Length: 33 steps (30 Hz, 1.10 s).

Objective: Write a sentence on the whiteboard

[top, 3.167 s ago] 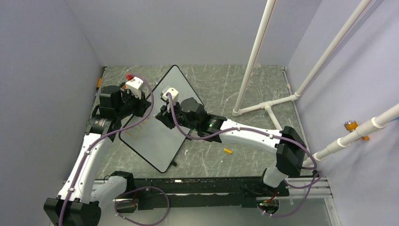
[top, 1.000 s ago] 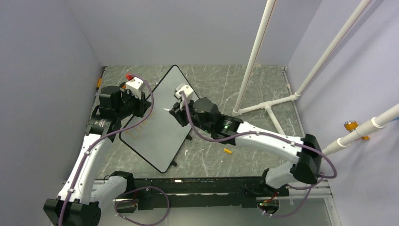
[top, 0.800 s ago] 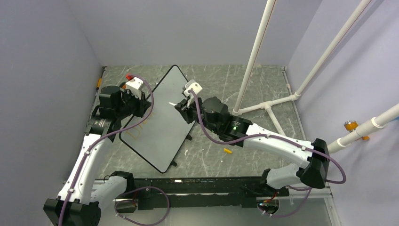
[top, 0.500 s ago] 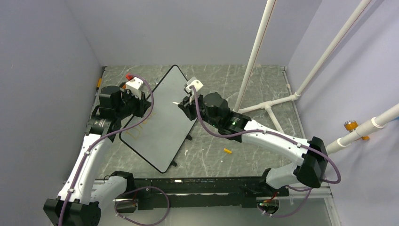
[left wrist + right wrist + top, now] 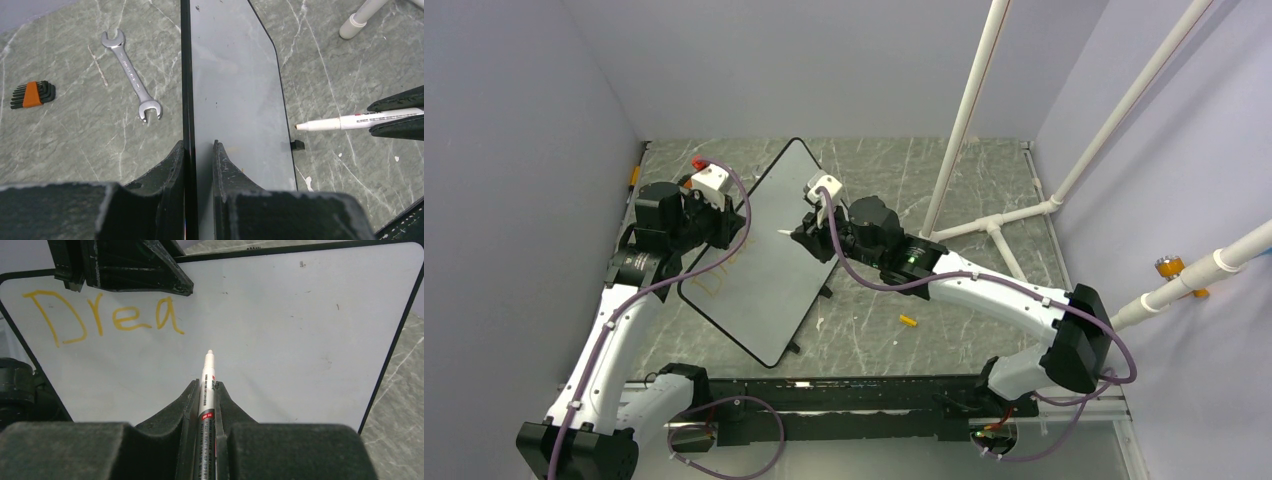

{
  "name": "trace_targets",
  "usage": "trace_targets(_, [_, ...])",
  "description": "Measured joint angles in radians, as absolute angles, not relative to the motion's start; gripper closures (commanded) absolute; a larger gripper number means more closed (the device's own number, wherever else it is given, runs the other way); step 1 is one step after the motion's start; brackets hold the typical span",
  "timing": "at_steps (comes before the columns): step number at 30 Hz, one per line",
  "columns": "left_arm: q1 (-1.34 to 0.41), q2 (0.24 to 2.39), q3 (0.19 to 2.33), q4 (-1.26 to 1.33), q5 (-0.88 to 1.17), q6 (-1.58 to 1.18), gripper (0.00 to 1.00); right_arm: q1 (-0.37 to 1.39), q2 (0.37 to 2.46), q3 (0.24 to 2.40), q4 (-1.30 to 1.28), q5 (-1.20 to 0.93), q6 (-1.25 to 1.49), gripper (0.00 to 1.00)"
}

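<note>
The whiteboard (image 5: 764, 275) stands tilted on the grey marbled counter (image 5: 904, 180), left of centre, one rounded corner pointing to the far wall and small black clips on its lower right edge. Of the sentence (image 5: 105, 317) only the orange-yellow letters "Drea" show, large and thin, in the upper left of the white face as the right wrist camera sees it; the rest of the face is blank apart from a few dark specks. The left claw (image 5: 199, 147) is closed down on the board's black rim, one finger on each side, with the board (image 5: 235, 100) seen almost edge-on. The right claw (image 5: 206, 387) is closed around a white marker (image 5: 207, 385) that points at the board just below and to the right of the "a". From the left wrist camera the marker (image 5: 345, 121) looks a little short of the face, though contact cannot be judged for certain. On the counter behind the board lie a steel open-ended wrench (image 5: 132, 75) and a folded hex key set (image 5: 32, 94) with an orange holder. A small orange cap (image 5: 908, 321) lies on the counter near the right arm, and a white pipe frame (image 5: 994, 225) stands further right.
</note>
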<state>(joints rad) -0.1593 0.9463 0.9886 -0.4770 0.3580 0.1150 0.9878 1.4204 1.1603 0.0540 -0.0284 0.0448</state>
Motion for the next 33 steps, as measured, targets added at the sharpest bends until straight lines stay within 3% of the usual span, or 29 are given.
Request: trace_targets(33, [-0.173,0.940,0.989,-0.475,0.351,0.115,1.00,0.992,1.526,1.261,0.076,-0.136,0.072,1.00])
